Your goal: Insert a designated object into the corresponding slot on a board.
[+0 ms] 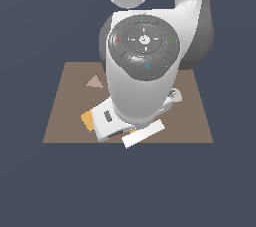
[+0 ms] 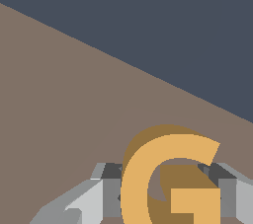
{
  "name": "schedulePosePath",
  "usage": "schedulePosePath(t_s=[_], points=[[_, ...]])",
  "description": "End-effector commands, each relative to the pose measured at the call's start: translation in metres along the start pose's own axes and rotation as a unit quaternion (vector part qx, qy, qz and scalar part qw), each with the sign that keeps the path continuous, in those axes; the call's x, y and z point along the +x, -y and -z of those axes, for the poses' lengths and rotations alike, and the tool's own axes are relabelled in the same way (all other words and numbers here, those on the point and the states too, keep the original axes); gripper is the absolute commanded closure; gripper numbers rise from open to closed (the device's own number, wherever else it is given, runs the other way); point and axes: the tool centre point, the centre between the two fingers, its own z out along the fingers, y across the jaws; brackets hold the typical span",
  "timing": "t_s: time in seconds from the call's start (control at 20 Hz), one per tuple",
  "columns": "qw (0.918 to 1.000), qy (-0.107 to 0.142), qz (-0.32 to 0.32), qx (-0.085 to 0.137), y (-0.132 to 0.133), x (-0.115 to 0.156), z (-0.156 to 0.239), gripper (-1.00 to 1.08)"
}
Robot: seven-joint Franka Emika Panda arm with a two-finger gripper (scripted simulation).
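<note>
The orange-yellow G piece (image 2: 170, 181) is filling the near part of the wrist view, sitting between the two grey fingers (image 2: 81, 203) of the hand (image 2: 170, 193), one on each side and pressing against it; the hand is clenched on the piece, carrying it over the brown board (image 2: 74, 109); the board's edge is running diagonally against the dark blue-grey ground beyond it. In the exterior view the arm's big white and grey body (image 1: 142, 66) is covering the middle of the board (image 1: 195, 121), hiding the hand and the piece; an orange corner (image 1: 88, 119) is peeking out beside the arm on the exterior view's left; a pale triangle (image 1: 93, 82) is lying on the board further back; a white flat bar (image 1: 144, 133) is jutting out near the board's front edge.
</note>
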Motion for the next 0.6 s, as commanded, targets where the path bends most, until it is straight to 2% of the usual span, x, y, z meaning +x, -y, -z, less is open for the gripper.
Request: schedulePosePath(t_s=[0.0, 0.55], points=[[1.0000, 0.000, 0.000, 0.000, -0.0005, 0.0003, 0.0035, 1.08], [0.9995, 0.000, -0.032, 0.000, -0.0029, -0.0022, 0.0024, 1.08]])
